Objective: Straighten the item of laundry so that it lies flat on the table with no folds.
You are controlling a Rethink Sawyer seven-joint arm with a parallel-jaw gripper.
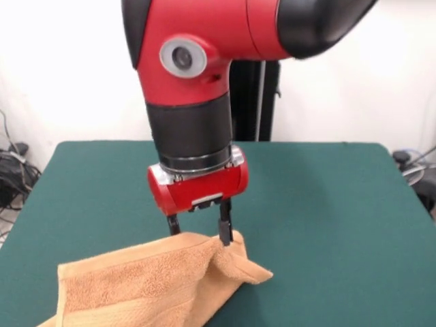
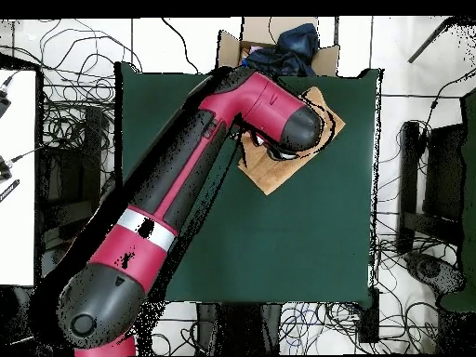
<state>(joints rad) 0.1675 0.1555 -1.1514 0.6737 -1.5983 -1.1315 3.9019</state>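
Observation:
The peach-tan terry towel [image 1: 150, 286] lies bunched at the near left of the dark green table [image 1: 327, 204]. Its upper edge rises in a ridge to a peak, with one corner pointing right. My gripper [image 1: 199, 235] hangs straight down over that peak. Its fingers stand apart: the left one dips behind the ridge, the right fingertip [image 1: 225, 235] is in front of it. In the overhead view the arm's head covers the gripper. There the towel [image 2: 279, 172] shows as a folded diamond near the table's [image 2: 307, 242] upper edge, partly under the arm.
A cardboard box with dark blue cloth [image 2: 279, 42] stands just beyond the table's upper edge in the overhead view. Cables [image 2: 70, 130] cover the floor around the table. A black stand [image 1: 262, 102] rises behind the robot.

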